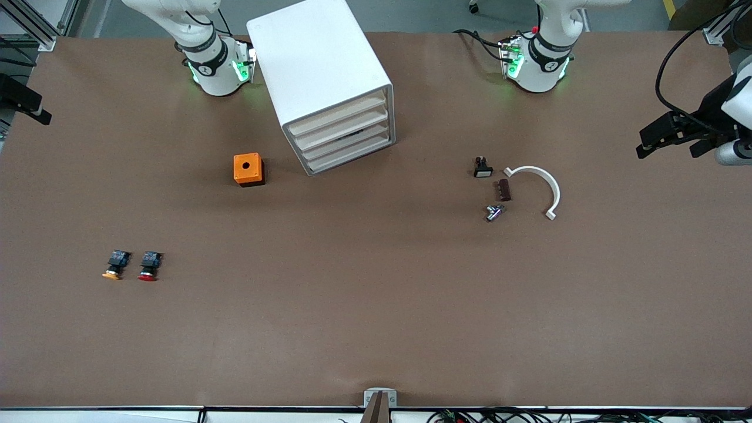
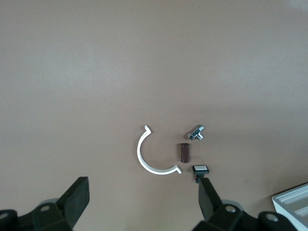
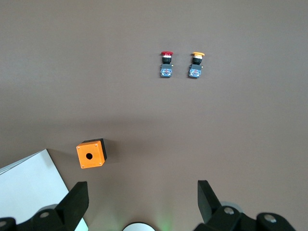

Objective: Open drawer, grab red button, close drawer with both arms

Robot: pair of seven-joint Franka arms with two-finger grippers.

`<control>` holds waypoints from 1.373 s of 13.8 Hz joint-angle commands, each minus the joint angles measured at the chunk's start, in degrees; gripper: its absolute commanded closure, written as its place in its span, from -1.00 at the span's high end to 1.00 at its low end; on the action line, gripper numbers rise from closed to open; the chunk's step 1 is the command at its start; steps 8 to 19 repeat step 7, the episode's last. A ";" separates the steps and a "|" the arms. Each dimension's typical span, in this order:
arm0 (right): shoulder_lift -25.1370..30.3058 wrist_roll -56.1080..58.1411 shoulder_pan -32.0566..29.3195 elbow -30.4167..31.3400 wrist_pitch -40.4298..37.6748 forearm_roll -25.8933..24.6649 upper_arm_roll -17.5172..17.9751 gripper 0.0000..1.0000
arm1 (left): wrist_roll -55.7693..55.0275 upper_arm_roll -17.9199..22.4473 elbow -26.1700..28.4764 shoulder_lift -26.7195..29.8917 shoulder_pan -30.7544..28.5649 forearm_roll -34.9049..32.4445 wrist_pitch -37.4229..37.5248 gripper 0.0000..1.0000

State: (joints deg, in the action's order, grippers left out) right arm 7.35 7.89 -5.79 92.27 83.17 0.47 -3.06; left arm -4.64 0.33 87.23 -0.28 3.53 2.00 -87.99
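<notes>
The white four-drawer cabinet (image 1: pixel 320 64) stands between the two arm bases. All its drawers are shut, including the drawer (image 1: pixel 346 124), second from the top. The button (image 1: pixel 148 267) with the red cap lies on the table toward the right arm's end, beside a like switch with an orange-yellow cap (image 1: pixel 115 265). It also shows in the right wrist view (image 3: pixel 166 65). My right gripper (image 3: pixel 142 190) is open and empty, high over the table near its base. My left gripper (image 2: pixel 143 187) is open and empty, high over the small parts. Both grippers show in the front view.
An orange cube with a hole (image 1: pixel 248 169) sits beside the cabinet. Toward the left arm's end lie a white arc clip (image 1: pixel 537 188), a brown block (image 1: pixel 503 190), a metal fitting (image 1: pixel 493 212) and a black switch with a white cap (image 1: pixel 482 168). Black equipment (image 1: pixel 675 132) overhangs the table's end.
</notes>
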 commanded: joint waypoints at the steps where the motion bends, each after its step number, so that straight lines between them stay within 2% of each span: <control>1: 1.44 0.28 -0.72 0.98 0.32 -0.12 0.43 1.00 | -0.72 -0.24 -0.93 -0.16 0.08 -0.60 1.25 1.00; 19: 1.53 0.28 -0.28 1.34 0.33 -0.12 0.78 1.00 | -0.72 -0.24 -0.93 -0.25 0.08 -0.60 1.33 1.00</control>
